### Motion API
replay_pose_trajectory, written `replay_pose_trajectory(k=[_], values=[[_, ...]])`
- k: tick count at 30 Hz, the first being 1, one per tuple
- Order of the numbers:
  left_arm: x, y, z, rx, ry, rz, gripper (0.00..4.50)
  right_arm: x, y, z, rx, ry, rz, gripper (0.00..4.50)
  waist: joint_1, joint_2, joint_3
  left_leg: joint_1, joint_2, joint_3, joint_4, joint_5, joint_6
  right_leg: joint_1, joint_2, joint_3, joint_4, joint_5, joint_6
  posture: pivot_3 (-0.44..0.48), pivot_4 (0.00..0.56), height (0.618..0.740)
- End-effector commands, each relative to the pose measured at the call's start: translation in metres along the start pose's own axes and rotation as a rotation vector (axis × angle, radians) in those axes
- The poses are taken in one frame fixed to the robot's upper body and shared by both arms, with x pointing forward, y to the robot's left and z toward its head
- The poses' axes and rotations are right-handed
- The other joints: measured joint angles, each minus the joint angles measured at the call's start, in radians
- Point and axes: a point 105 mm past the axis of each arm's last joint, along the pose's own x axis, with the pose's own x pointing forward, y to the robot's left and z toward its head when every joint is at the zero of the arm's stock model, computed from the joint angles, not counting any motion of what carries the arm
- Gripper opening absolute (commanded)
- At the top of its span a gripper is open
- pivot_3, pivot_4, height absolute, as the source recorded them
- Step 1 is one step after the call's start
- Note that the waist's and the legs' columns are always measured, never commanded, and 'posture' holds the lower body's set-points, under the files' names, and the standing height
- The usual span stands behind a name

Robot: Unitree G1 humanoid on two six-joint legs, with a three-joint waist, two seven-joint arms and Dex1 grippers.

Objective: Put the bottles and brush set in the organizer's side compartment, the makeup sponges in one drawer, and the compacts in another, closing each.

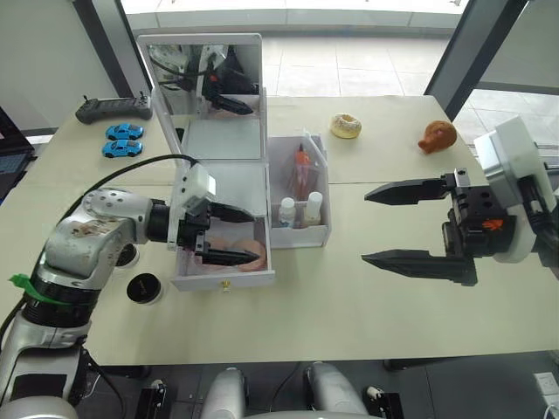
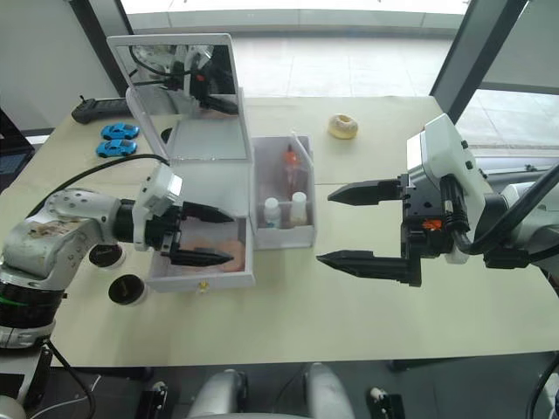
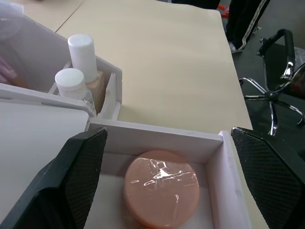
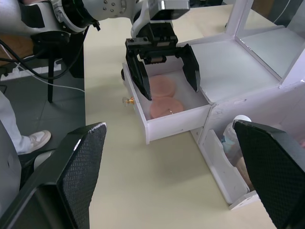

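The white organizer stands mid-table with its mirror upright. Its side compartment holds two white-capped bottles and the brush set. The lower drawer is pulled out, and two pink makeup sponges lie in it. My left gripper hangs open just above those sponges, holding nothing. Two black compacts sit on the table left of the drawer, one partly behind my left arm. My right gripper hovers open and empty to the right of the side compartment.
A donut and a brown toy lie at the far right of the table. Two blue toy cars and a black controller sit at the far left. An office chair stands beyond the table edge.
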Motion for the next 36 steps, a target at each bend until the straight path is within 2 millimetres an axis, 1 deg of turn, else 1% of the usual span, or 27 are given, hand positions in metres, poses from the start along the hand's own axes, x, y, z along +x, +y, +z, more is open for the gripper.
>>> replay_pose_trajectory(k=[1, 4, 7, 12, 13, 14, 15, 18, 20, 21, 23, 26, 29, 33, 34, 36], values=[[-0.023, -0.011, 0.026, 0.081, -0.057, 0.012, 4.47, -0.004, -0.001, 0.011, -0.053, -0.024, -0.003, 4.50, -0.001, 0.000, 0.000, 0.000, 0.000, 0.000, 0.000, 0.000, 0.000, 0.000, 0.000, 0.000, 0.000, 0.000, 0.000, 0.000, 0.150, 0.740], [-0.039, -0.019, 0.029, 0.050, -0.107, 0.058, 4.47, -0.003, -0.002, 0.014, -0.063, -0.039, 0.021, 4.50, 0.000, 0.001, 0.000, 0.001, 0.000, 0.000, 0.000, 0.000, 0.000, 0.001, 0.000, 0.000, 0.000, 0.000, 0.000, 0.000, 0.150, 0.740], [-0.052, -0.031, 0.023, -0.001, -0.150, 0.129, 4.47, -0.002, -0.005, 0.018, -0.081, -0.047, 0.050, 4.50, -0.003, 0.001, 0.000, 0.001, 0.001, 0.000, 0.000, 0.000, 0.000, 0.001, 0.000, 0.000, 0.000, 0.000, 0.000, 0.000, 0.150, 0.740], [-0.068, -0.083, -0.009, -0.223, -0.145, 0.197, 4.47, 0.003, -0.013, 0.024, -0.109, -0.054, 0.123, 4.50, -0.002, 0.001, 0.001, 0.002, 0.002, 0.001, -0.001, 0.000, 0.000, 0.000, -0.001, 0.000, 0.000, 0.000, -0.001, 0.000, 0.150, 0.740], [-0.072, -0.092, -0.016, -0.271, -0.144, 0.225, 4.09, 0.005, -0.016, 0.024, -0.112, -0.054, 0.140, 4.50, -0.001, 0.002, 0.001, 0.002, 0.002, 0.000, -0.001, 0.000, 0.000, 0.000, -0.001, -0.001, 0.000, 0.000, -0.001, 0.000, 0.150, 0.740], [-0.073, -0.099, -0.024, -0.309, -0.135, 0.252, 3.93, 0.007, -0.018, 0.024, -0.115, -0.054, 0.156, 4.50, 0.000, 0.002, 0.001, 0.003, 0.002, 0.001, -0.001, 0.000, 0.000, 0.000, -0.002, -0.001, 0.000, 0.000, -0.001, 0.000, 0.150, 0.740], [-0.074, -0.105, -0.029, -0.340, -0.131, 0.273, 3.65, 0.009, -0.020, 0.024, -0.118, -0.053, 0.168, 4.50, 0.000, 0.002, 0.001, 0.003, 0.002, 0.001, -0.001, 0.000, 0.000, 0.000, -0.003, -0.001, 0.000, 0.000, -0.001, 0.000, 0.150, 0.740], [-0.075, -0.115, -0.051, -0.451, -0.174, 0.374, 2.67, 0.016, -0.023, 0.026, -0.137, -0.074, 0.224, 4.50, 0.005, 0.002, 0.001, 0.004, 0.001, 0.001, -0.001, 0.000, 0.000, 0.001, -0.004, -0.001, -0.001, 0.000, -0.002, 0.000, 0.150, 0.740], [-0.070, -0.122, -0.065, -0.479, -0.158, 0.423, 2.00, 0.018, -0.021, 0.028, -0.145, -0.090, 0.264, 4.50, 0.003, 0.002, 0.001, 0.004, 0.000, 0.002, -0.001, 0.000, 0.000, 0.000, -0.004, -0.001, -0.001, 0.000, -0.002, 0.000, 0.150, 0.740], [-0.067, -0.123, -0.069, -0.489, -0.166, 0.445, 1.68, 0.019, -0.021, 0.028, -0.147, -0.091, 0.271, 4.50, 0.004, 0.002, 0.001, 0.003, 0.000, 0.002, -0.001, 0.000, 0.000, 0.001, -0.004, -0.001, -0.001, 0.002, -0.007, 0.000, 0.150, 0.740], [-0.062, -0.120, -0.073, -0.490, -0.200, 0.489, 1.01, 0.020, -0.023, 0.029, -0.152, -0.088, 0.268, 4.50, 0.008, 0.002, 0.001, 0.003, 0.000, 0.002, -0.001, 0.000, 0.000, 0.001, -0.004, -0.001, -0.001, 0.003, -0.009, 0.000, 0.150, 0.740], [-0.049, -0.105, -0.082, -0.489, -0.273, 0.585, 0.05, 0.020, -0.022, 0.030, -0.157, -0.089, 0.281, 4.50, 0.007, 0.003, 0.001, 0.003, -0.001, 0.002, 0.000, 0.000, 0.000, 0.002, -0.004, 0.000, -0.002, 0.003, -0.010, 0.000, 0.150, 0.740], [-0.037, -0.091, -0.087, -0.469, -0.297, 0.628, 0.02, 0.017, -0.018, 0.034, -0.167, -0.097, 0.286, 4.50, 0.004, 0.002, 0.000, 0.003, -0.001, 0.002, 0.000, 0.000, 0.000, 0.002, -0.003, 0.000, -0.002, 0.004, -0.009, 0.000, 0.150, 0.740], [-0.034, -0.075, -0.094, -0.434, -0.273, 0.668, 0.02, 0.014, -0.017, 0.036, -0.173, -0.092, 0.264, 4.50, 0.001, 0.002, 0.000, 0.003, -0.001, 0.001, -0.001, 0.000, 0.000, 0.002, -0.002, 0.000, -0.001, 0.004, -0.009, 0.000, 0.150, 0.740], [-0.032, -0.072, -0.094, -0.431, -0.277, 0.661, 0.02, 0.013, -0.016, 0.036, -0.173, -0.093, 0.263, 4.50, 0.001, 0.002, 0.000, 0.003, -0.001, 0.001, -0.001, 0.000, 0.000, 0.002, -0.002, 0.000, -0.001, 0.004, -0.009, 0.000, 0.150, 0.740], [-0.029, -0.058, -0.091, -0.402, -0.293, 0.647, 0.02, 0.011, -0.016, 0.038, -0.177, -0.094, 0.240, 4.50, 0.002, 0.003, 0.000, 0.003, -0.001, 0.001, -0.001, 0.000, 0.000, 0.002, -0.002, 0.000, -0.001, 0.004, -0.009, 0.000, 0.150, 0.740]])
